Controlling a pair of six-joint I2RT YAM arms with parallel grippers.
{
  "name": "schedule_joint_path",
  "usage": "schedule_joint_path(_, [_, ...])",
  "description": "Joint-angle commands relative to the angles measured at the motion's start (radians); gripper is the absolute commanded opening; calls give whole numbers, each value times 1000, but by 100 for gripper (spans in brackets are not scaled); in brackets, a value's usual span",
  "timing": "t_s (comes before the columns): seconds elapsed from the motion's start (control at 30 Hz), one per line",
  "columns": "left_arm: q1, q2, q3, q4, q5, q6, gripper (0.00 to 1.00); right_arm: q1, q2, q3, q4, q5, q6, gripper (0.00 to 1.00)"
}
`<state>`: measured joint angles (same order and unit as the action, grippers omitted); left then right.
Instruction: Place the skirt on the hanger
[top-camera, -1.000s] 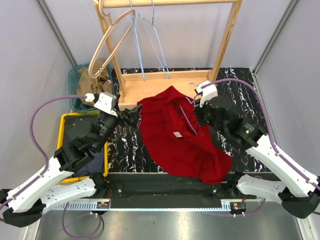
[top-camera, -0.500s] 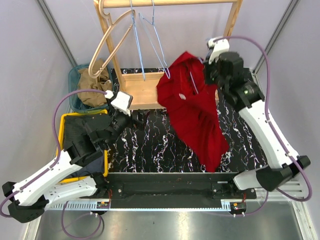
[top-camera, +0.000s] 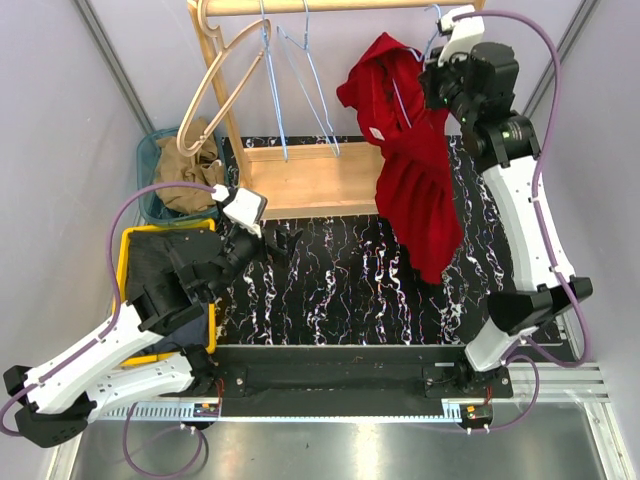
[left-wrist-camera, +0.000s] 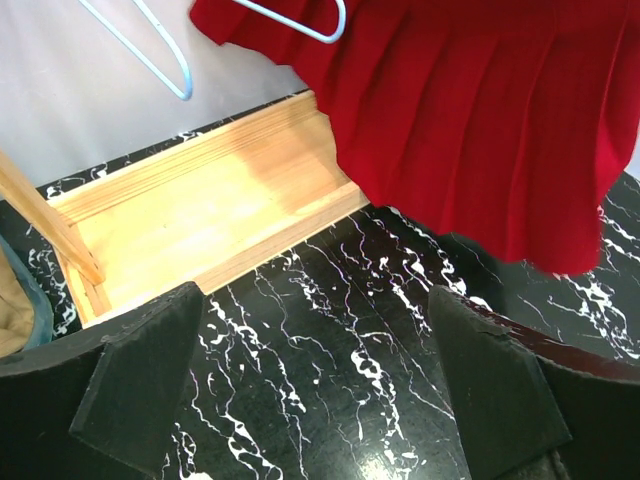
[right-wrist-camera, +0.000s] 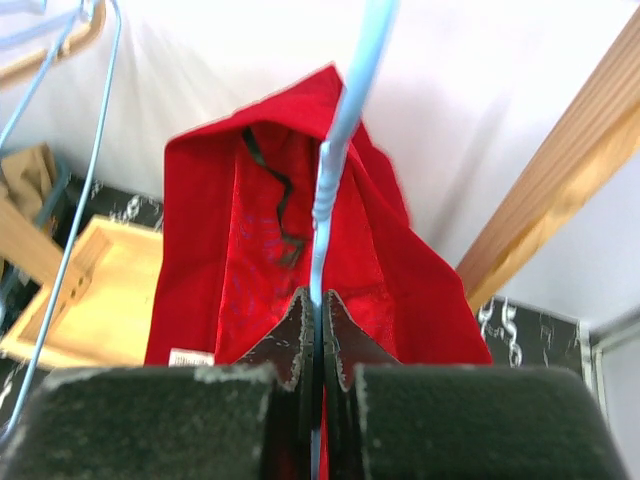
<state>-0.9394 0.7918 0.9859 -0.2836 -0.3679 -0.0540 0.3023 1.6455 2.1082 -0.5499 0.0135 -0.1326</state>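
The right gripper (right-wrist-camera: 317, 335) has its fingers pressed together on the thin wire of the light-blue hanger (right-wrist-camera: 338, 140), at the neck just below the hook. The red skirt (right-wrist-camera: 235, 250) is draped on that hanger and hangs beneath the gripper, high at the right end of the wooden rack (top-camera: 300, 180), beside its right post (right-wrist-camera: 560, 170). Its hem drops toward the black table (top-camera: 330, 290). The left gripper (left-wrist-camera: 320, 400) has its fingers wide apart, holds nothing and sits low over the table, well apart from the skirt.

Handling (a judgement, not an observation): the skirt looks like soft, light, pleated cloth with no stiffness. It is likely to swing and may slide along the smooth wire. Hold the wire, not the cloth. The grip at the neck suits hooking the hanger over the top rail (top-camera: 330, 6).
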Motion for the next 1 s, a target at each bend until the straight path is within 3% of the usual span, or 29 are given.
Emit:
schedule_joint_path(0.0, [2, -5, -7, 35, 32, -14, 99, -38, 65, 183, 139, -87, -16, 0])
schedule_joint_path(0.43, [2, -2, -26, 21, 60, -58, 99, -103, 355, 522, 128, -167, 37, 0])
schedule_joint_path(0.73, [2, 0, -27, 11, -8, -72, 99, -144, 337, 397, 122, -162, 57, 0])
schedule_joint_path(0.97, [5, 26, -12, -28, -201, -142, 99, -225, 293, 337, 122, -70, 105, 0])
